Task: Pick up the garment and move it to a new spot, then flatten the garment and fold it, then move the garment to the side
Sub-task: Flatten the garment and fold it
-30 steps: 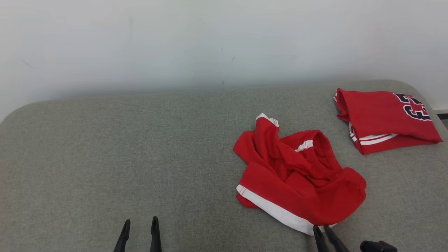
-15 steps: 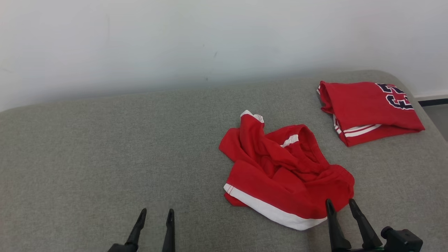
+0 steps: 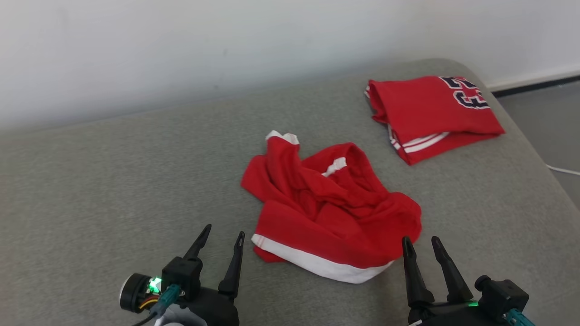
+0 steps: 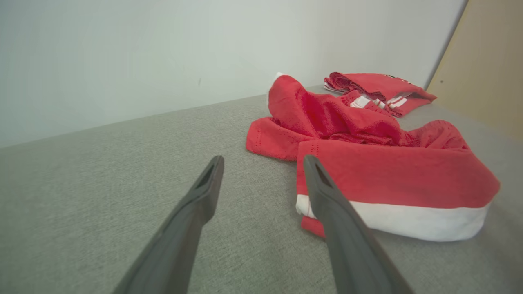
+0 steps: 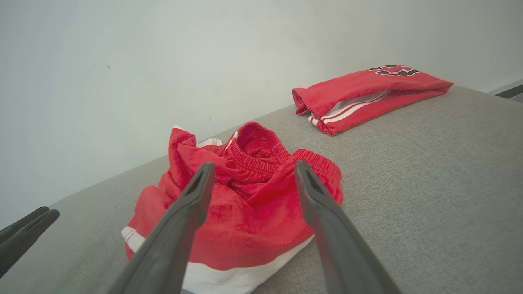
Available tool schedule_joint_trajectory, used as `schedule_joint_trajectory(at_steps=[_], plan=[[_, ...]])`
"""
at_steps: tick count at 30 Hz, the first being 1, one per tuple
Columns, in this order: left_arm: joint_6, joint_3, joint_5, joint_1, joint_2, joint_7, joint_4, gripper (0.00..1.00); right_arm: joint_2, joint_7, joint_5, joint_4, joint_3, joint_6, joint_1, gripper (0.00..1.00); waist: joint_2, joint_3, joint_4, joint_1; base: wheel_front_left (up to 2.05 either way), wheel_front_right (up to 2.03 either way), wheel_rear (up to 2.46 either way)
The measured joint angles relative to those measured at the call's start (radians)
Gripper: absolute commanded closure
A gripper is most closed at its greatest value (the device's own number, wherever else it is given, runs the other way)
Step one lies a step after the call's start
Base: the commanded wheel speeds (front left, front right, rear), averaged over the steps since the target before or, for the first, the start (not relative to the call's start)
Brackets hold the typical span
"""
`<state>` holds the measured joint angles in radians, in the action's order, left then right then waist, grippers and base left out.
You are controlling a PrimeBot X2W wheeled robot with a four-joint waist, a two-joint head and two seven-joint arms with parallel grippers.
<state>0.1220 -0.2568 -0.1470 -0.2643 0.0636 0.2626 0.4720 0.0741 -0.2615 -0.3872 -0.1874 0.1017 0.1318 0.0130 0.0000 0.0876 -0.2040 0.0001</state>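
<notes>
Head view first, and the whole picture has swung since a second ago. That is the camera turning, not the cloth sliding. On the left, the left gripper [image 3: 223, 231] hovers over the bare grey cushion [image 3: 113, 181], its fingers [image 4: 196, 212] apart and holding nothing, just as before.

In the middle, the red shorts [image 3: 326, 213] lie in a crumpled heap on the cushion, with the white hem band [image 3: 317, 265] along the near edge.

Now the big change. The right gripper [image 3: 420, 240] was pinched together at that hem's corner a second ago. Its fingers now stand wide apart just beside the heap, with no cloth between them. The right wrist view backs that up, with the waistband showing through the gap.

Far right, a folded red jersey [image 3: 430, 113] sits well apart near the cushion's corner.

My read is that the shorts are still where they lay a second ago. Flattening comes next, and it looks like a job for the left gripper alone on that hem.
</notes>
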Motion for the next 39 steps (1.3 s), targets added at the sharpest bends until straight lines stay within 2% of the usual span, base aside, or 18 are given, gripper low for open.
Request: schedule_joint_trajectory(at_steps=[13,14,15,16,22,27,34,39], plan=[[0.007,-0.046,-0.037,-0.102,0.042,0.0,0.197,0.0,-0.02,0.0,-0.004,0.008,-0.021,0.0,0.018,0.0,0.0001,0.075,-0.148,0.0001,0.0,0.0,0.0],[0.007,-0.053,-0.046,-0.105,0.042,0.0,0.214,0.13,-0.021,0.0,-0.004,0.009,-0.023,0.0,0.018,0.0,0.0,0.079,-0.153,0.0001,0.0,0.0,0.0],[0.008,-0.06,-0.052,-0.105,0.043,0.0,0.227,0.61,-0.021,0.0,-0.004,0.01,-0.026,0.0,0.018,0.0,0.0,0.082,-0.158,0.0001,0.0,0.0,0.0],[0.009,-0.062,-0.062,-0.105,0.042,0.0,0.233,0.98,-0.021,0.0,-0.003,0.012,-0.029,0.0,0.018,0.0,0.0,0.085,-0.161,0.0001,0.0,0.0,0.0],[0.009,-0.067,-0.082,-0.109,0.041,0.0,0.206,1.0,-0.022,0.0,0.002,0.028,-0.04,0.0,0.016,0.0,0.0001,0.08,-0.142,0.0001,0.0,0.0,0.0],[0.008,-0.014,-0.083,-0.085,0.038,0.0,0.094,1.0,-0.022,0.0,0.01,0.026,-0.047,0.0,0.002,0.0,0.0,0.065,-0.103,0.0,0.0,0.0,0.0],[-0.014,0.104,-0.084,0.075,0.03,0.0,-0.097,1.0,-0.023,0.0,0.024,0.019,-0.053,0.0,-0.017,0.0,0.0,0.043,-0.023,0.0,0.0,0.0,0.0],[-0.016,0.139,-0.082,0.215,0.016,0.0,-0.161,1.0,-0.021,0.0,0.028,0.011,-0.055,0.0,-0.022,0.0,0.0,0.033,0.04,-0.0001,0.0,0.0,0.0]])
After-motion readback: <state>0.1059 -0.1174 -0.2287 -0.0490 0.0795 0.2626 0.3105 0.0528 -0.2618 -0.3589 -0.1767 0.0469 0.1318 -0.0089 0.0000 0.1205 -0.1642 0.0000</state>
